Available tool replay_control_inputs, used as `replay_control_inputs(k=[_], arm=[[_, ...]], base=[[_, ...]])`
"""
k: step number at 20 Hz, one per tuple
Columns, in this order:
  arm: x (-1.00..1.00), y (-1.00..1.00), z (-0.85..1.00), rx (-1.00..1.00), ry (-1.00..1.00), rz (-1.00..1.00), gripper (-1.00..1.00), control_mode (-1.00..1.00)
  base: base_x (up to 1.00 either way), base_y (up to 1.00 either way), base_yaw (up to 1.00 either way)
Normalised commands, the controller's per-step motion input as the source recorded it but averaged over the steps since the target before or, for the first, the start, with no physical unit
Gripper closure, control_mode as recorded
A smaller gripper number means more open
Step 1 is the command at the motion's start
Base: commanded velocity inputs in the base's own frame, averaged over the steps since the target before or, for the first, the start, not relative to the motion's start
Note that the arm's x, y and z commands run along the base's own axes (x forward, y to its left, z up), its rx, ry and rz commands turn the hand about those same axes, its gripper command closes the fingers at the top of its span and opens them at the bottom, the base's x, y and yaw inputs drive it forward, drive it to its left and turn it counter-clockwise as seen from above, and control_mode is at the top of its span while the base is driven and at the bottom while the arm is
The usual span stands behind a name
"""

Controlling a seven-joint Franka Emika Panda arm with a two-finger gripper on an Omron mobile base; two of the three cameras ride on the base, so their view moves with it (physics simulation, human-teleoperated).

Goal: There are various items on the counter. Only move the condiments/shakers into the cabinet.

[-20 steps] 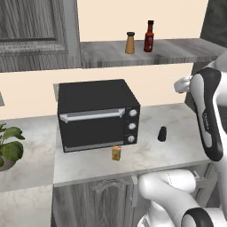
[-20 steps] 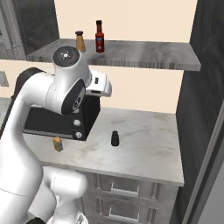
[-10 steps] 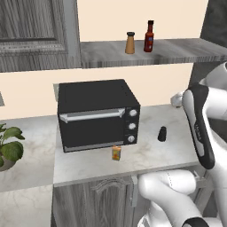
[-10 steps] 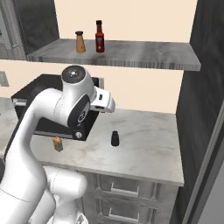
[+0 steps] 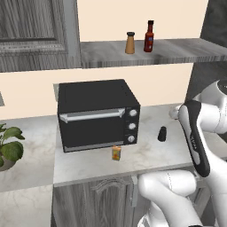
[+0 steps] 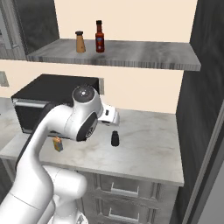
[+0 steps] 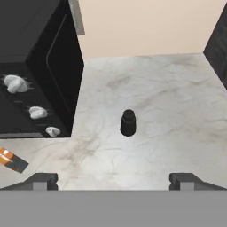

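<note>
Fingertips (image 7: 44, 181) of the end effector (image 7: 113, 181) were all I could make out of it from the hand view, two dark stubs set wide apart with nothing between them; from the right base view the arm's big white joint covered most of the hand. The orange-yellow carton (image 7: 10, 160) was cut off at the edge beyond the left fingertip, and the black oven (image 7: 35, 66) ran out of view on that same side, showing just three pale knobs. The black shaker (image 7: 128, 123) stood upright on the marbled tabletop (image 7: 168, 111), ahead of the end effector and roughly centred between its fingertips, clearly apart from them and a little off the oven's front corner. High above the end effector, on the cabinet shelf (image 5: 177, 49), the tan shaker (image 5: 130, 42) and the red sauce bottle (image 5: 149, 36) stood upright near each other. Labels on both were too small to read.
</note>
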Motion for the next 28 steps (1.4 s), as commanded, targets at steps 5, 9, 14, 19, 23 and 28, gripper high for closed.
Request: replay_control_inputs(k=[5,9,14,19,23,28], arm=[[0.3,-0.08,-0.46,0.0,0.06,0.0,-1.0,-1.0],[0.33,-0.06,-0.43,0.0,0.07,0.0,-1.0,-1.0],[0.27,-0.05,-0.47,0.0,0.06,0.0,-1.0,-1.0],[0.38,0.0,-0.5,0.0,0.06,0.0,-1.0,-1.0],[0.46,0.0,-0.41,0.0,0.03,0.0,-1.0,-1.0],[0.42,-0.04,-0.31,0.0,0.01,0.0,-1.0,-1.0]], base=[[0.0,0.0,0.0],[0.0,0.0,0.0],[0.0,0.0,0.0],[0.0,0.0,0.0],[0.0,0.0,0.0],[0.0,0.0,0.0]])
